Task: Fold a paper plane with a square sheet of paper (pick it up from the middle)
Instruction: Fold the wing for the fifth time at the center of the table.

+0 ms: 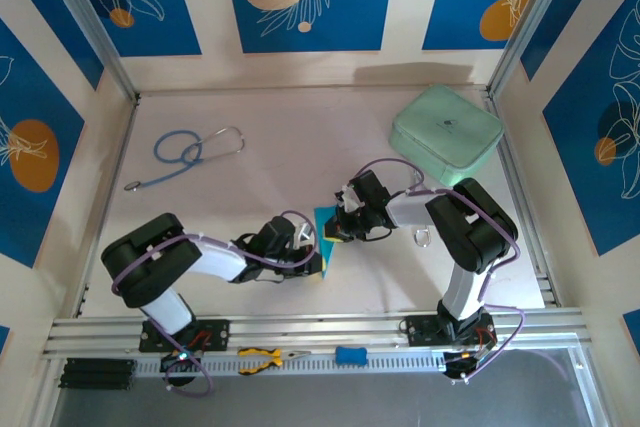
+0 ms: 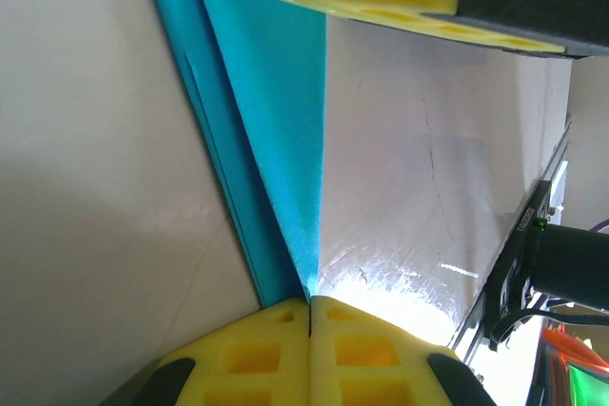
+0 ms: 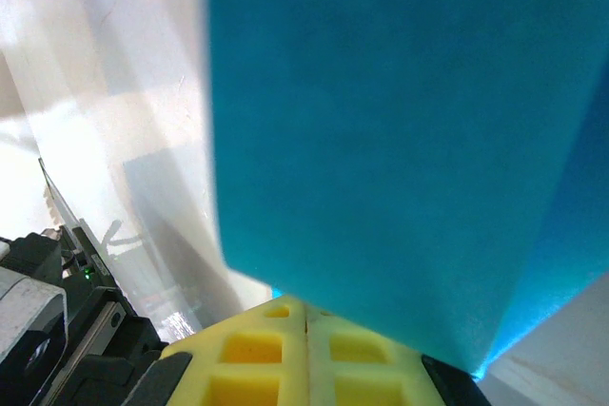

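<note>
From above, you have the sheet of paper (image 1: 326,237) down-left of the mint-green case (image 1: 446,135), pinched between the left gripper (image 1: 312,249) and the right gripper (image 1: 341,224). Bare table (image 1: 250,187) lies open left of the case as far as the stethoscope (image 1: 190,152). The mark on the case lid is too small to read. At your left wrist, the left gripper (image 2: 310,306) has its pads pressed together on the narrow folded tip of the sheet of paper (image 2: 285,140). At your right wrist, the right gripper (image 3: 304,306) clamps the lower edge of the sheet of paper (image 3: 400,140).
</note>
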You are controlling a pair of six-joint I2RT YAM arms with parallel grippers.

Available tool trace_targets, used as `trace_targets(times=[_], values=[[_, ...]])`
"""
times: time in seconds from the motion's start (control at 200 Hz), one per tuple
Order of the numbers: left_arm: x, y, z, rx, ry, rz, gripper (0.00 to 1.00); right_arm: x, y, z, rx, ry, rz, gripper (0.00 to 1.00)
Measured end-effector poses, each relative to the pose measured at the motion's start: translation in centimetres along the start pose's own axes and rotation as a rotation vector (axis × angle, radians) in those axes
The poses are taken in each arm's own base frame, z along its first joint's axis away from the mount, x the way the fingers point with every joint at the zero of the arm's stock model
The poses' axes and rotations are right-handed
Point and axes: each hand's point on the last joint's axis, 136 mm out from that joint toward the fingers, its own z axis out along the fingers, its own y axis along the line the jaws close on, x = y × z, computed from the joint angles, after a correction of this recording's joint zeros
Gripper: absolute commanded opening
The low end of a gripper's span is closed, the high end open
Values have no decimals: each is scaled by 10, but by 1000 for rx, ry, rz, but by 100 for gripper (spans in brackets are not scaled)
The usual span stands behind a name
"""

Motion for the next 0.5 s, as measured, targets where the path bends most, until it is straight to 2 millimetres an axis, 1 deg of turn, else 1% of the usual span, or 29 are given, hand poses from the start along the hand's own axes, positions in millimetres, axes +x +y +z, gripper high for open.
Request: trace_targets(times=[0.125, 0.15, 0.28, 0.31, 0.355, 0.41, 0.5], values=[[0, 1, 0, -3, 2, -2, 0, 0, 0, 0, 3, 1, 2, 6], [1, 1, 0, -5, 2, -2, 4, 0, 0, 0, 3, 0, 2, 6], [0, 2, -2, -13, -1, 3, 9, 0, 0, 0, 3, 0, 2, 6], [0, 2, -2, -16, -1, 3, 9, 0, 0, 0, 3, 0, 2, 6], [0, 2, -2, -19, 2, 3, 5, 0, 0, 0, 3, 0, 2, 6], [1, 2, -2, -23, 6, 6, 3, 0, -1, 0, 4, 0, 2, 6], [1, 3, -2, -26, 8, 12, 3, 0, 0, 0, 3, 0, 2, 6]])
